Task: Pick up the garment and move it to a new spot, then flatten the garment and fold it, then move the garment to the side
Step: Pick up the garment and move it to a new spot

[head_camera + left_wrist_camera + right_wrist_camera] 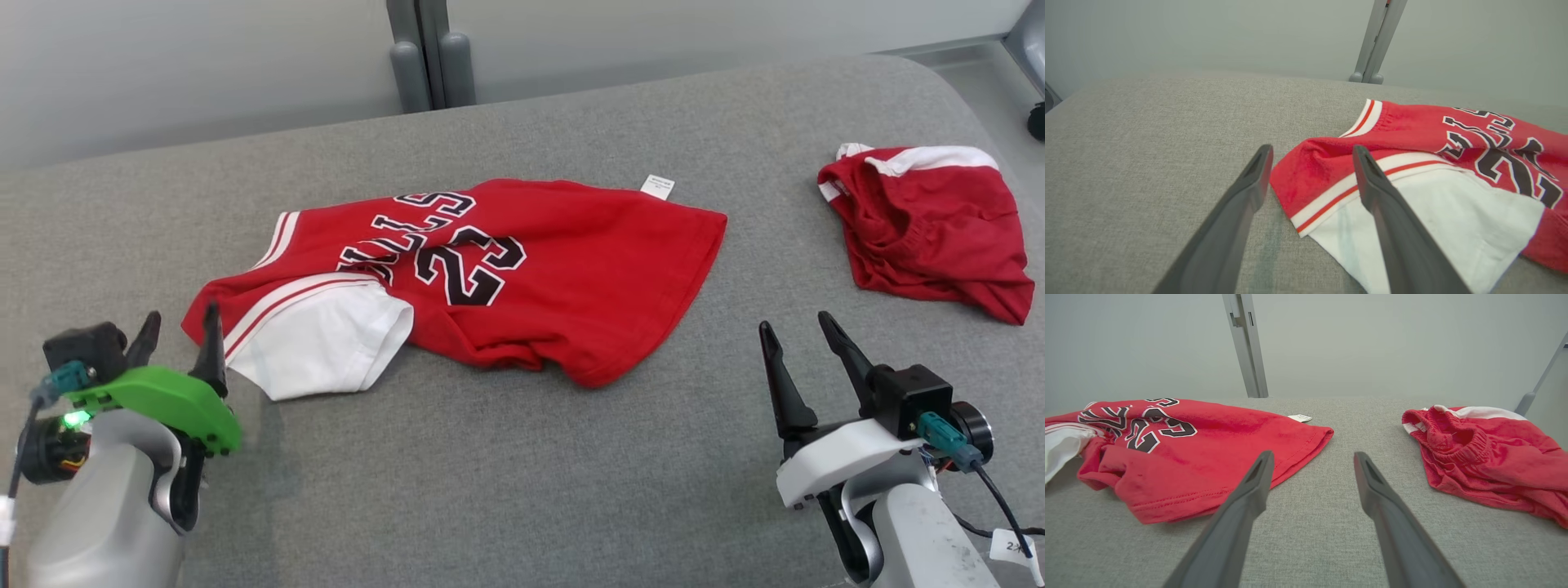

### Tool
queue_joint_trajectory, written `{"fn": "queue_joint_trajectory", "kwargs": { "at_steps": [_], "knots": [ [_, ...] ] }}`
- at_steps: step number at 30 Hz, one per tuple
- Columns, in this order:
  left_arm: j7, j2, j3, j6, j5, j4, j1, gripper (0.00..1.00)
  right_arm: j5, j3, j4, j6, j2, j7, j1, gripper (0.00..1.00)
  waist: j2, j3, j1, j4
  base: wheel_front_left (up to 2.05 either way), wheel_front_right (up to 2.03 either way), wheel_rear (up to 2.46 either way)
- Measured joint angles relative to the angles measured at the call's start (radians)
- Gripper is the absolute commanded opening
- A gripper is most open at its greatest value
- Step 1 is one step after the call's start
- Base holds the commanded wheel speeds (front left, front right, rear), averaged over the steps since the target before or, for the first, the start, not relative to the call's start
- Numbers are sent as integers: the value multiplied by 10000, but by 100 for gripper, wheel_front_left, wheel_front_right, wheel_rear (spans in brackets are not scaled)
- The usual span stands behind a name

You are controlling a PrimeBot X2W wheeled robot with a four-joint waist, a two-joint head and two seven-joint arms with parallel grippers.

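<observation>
item: garment (pixel 571 278), rumpled left of centre on the surface (pixel 522 474); unflattened, unfolded, perhaps already relocated. left gripper (pixel 183 314) fingers wide, empty, beside its shoulder corner. right gripper (pixel 794 320) fingers wide, empty. flattening, folding, setting aside remain.

Jersey (pixel 588 269) and shorts (pixel 931 237) on grey table (pixel 490 457), left pincer (pixel 183 312), right pincer (pixel 793 320) spread

Bare grey table (pixel 506 490) runs wide across the near side, open to either arm. Between the jersey (pixel 555 278) and the shorts (pixel 931 237) a broad clear lane leads from the spread right fingers (pixel 780 376) to the far edge. The jersey's corner and white sleeve (pixel 326 343) lie close before the spread left fingers (pixel 214 347); left of them the table is bare. Two grey posts (pixel 429 57) stand behind the far edge.
</observation>
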Motion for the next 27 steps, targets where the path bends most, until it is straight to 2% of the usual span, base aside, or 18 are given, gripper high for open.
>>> {"fn": "queue_joint_trajectory", "kwargs": {
  "at_steps": [3,6,15,21,27],
  "knots": [
    [-21,-61,82,0,59,-502,537,100,-33,-58,-4,0,2,0,183,100,0,-272,0,87,0,0,0],
    [-35,-159,594,0,282,-1492,1144,100,-88,-86,-10,0,0,0,390,100,0,-563,0,189,0,0,0],
    [-46,-1116,1396,286,1329,-3952,3588,100,-176,-100,-90,0,4,0,862,100,0,-1428,0,488,0,0,0],
    [-46,-1674,1722,650,2205,-4982,4724,100,-127,-54,-169,0,4,0,1196,100,0,-1736,0,679,0,0,0],
    [-48,-2199,2192,708,2548,-5545,5668,100,128,128,-167,0,2,0,1552,100,0,-1898,0,782,0,0,0]
  ]
}}
